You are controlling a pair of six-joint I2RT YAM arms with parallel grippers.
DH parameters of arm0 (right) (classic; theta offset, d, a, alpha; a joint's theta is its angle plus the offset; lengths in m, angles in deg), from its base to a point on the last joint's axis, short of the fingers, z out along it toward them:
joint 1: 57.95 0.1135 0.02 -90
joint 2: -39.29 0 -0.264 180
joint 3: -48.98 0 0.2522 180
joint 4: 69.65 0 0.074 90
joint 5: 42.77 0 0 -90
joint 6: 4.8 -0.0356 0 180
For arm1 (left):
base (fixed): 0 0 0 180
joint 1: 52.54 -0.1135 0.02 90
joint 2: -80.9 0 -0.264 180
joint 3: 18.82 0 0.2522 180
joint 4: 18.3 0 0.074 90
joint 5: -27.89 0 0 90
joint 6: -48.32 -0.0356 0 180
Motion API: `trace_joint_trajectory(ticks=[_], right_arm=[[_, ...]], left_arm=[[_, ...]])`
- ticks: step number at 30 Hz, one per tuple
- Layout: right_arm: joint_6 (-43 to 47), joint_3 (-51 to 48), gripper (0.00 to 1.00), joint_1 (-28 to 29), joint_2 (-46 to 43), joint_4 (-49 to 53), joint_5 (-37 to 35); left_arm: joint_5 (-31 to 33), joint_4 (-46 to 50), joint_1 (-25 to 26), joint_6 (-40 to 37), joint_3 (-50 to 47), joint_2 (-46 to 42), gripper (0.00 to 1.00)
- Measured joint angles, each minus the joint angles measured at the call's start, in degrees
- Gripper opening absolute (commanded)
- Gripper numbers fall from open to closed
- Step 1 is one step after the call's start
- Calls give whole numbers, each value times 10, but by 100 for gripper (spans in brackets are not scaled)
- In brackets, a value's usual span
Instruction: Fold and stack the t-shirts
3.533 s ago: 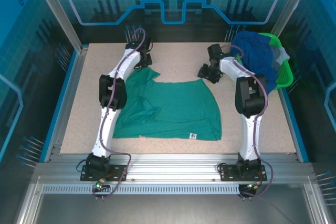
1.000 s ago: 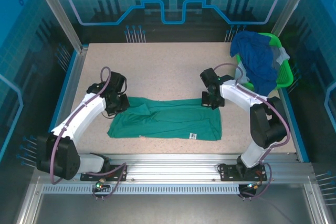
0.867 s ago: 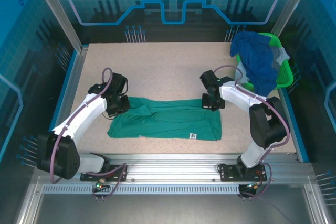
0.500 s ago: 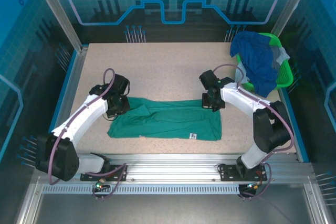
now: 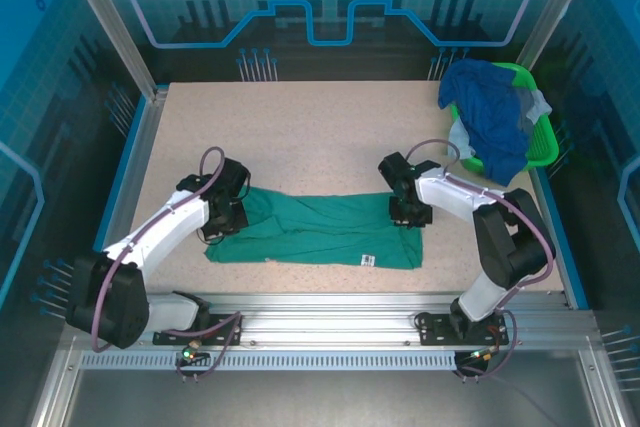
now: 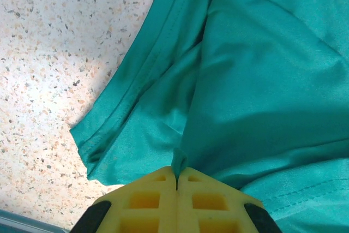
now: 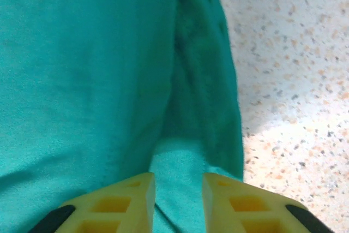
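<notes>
A speckled table (image 5: 320, 127) carries a teal-green t-shirt (image 5: 320, 232), which lies as a long band across the near middle and appears to be folded once lengthwise. The fold looks partway done. The next move probably calls for releasing on the left, then taking both ends to fold the band across. More t-shirts (image 5: 495, 117), royal blue on top, are heaped in a green basket (image 5: 545, 142) at the far right. Both arms bend low, one at each end of the band. The left gripper (image 6: 175, 181) pinches cloth between fingers pressed together. The right gripper (image 7: 178, 189) has its fingers narrowly apart, with cloth lying loose beneath. A small white tag (image 5: 367, 260) shows at the near edge.
</notes>
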Motion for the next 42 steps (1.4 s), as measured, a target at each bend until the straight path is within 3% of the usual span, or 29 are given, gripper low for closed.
trace_joint_trajectory(ticks=[4,12,14,20,24,28,31,37,42], right_arm=[[-13,-2,32,0,-21,5,-8],[-37,25,17,5,-33,6,15],[-44,27,14,6,-30,3,29],[-56,28,10,8,-9,-7,56],[-57,28,10,10,-9,-14,65],[-54,28,9,16,-8,-31,81],[-48,30,9,24,0,-48,97],[-46,29,10,22,30,-61,107],[-36,35,10,3,47,-64,109]], left_arm=[[0,-2,0,7,0,0,0],[-1,-2,0,16,0,0,1],[-1,-1,1,22,-2,-1,15],[-7,8,2,53,-4,-7,40],[-12,14,3,71,23,-17,43],[-25,-12,0,73,82,27,45],[-49,-60,-24,76,108,89,49],[-91,-129,-132,68,124,207,47],[-109,-163,-158,49,136,262,46]])
